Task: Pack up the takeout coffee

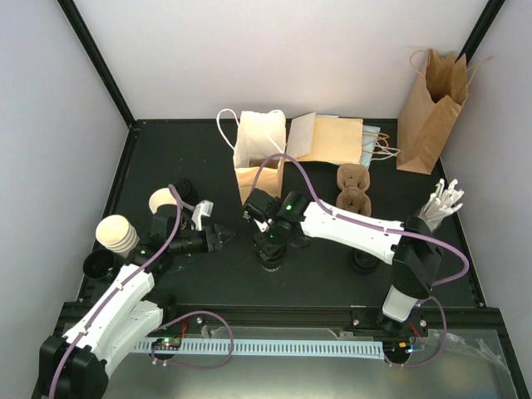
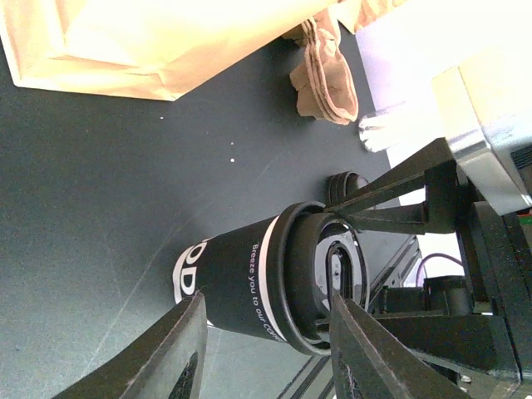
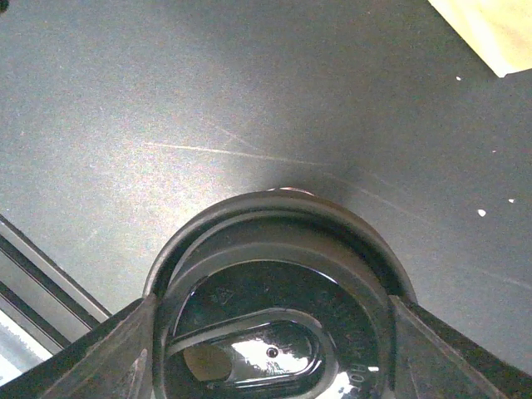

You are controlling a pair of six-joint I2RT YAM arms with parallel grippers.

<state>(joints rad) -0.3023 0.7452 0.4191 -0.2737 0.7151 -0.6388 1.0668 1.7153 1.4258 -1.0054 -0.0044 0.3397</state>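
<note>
Scuffed black tabletop (image 1: 183, 154), white walls (image 1: 291, 50), lidded coffee cup (image 2: 249, 287) upright

White-shelled arms (image 1: 353, 226) carry black joints, purple cables (image 1: 195, 364) and black fingers (image 2: 170, 357).

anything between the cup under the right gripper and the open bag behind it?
Nothing visible. The right gripper grips the coffee cup by its lid; no object lies on the table between it and the open bag. The left gripper sits open beside the cup, off that path.
</note>
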